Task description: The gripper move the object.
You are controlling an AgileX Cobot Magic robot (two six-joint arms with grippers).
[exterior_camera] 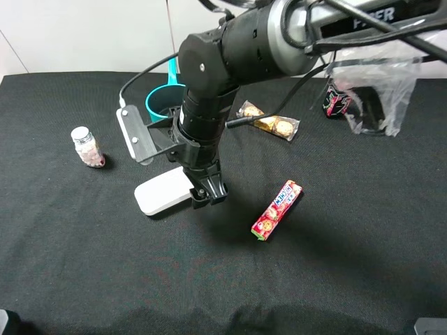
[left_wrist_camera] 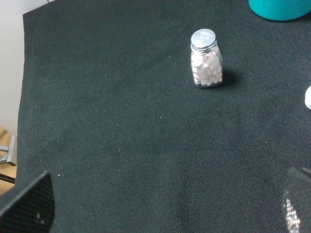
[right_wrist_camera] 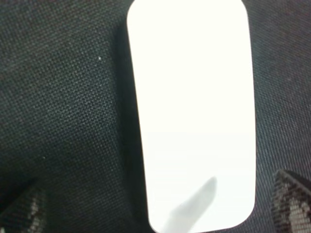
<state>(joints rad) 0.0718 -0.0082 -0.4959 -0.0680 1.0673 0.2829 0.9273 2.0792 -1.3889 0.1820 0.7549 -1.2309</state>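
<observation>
The right gripper hangs low over the black cloth at one end of the white case. It is open. In the right wrist view its two fingertips stand wide apart on either side of the case's near end, and neither seems to touch it, though the frame edge cuts them off. The case lies flat and runs away from the gripper toward the left of the high view.

The thick arm crosses in front of one teal cup, which sits behind the gripper and is partly hidden. One small jar of pink and white pills, with a silver cap, stands well off to the gripper's left. One red candy roll lies near its right. One clear wrapper of gold-foiled sweets lies behind and to the right. Farther right are one clear plastic bag and one dark red packet.

The letters "PER" can be read on the arm's grey section. The white lettering on the candy roll is too small to make out.

The left gripper is open too, with its fingertips at the frame's corners and bare cloth between them. The jar and cup lie beyond it.
</observation>
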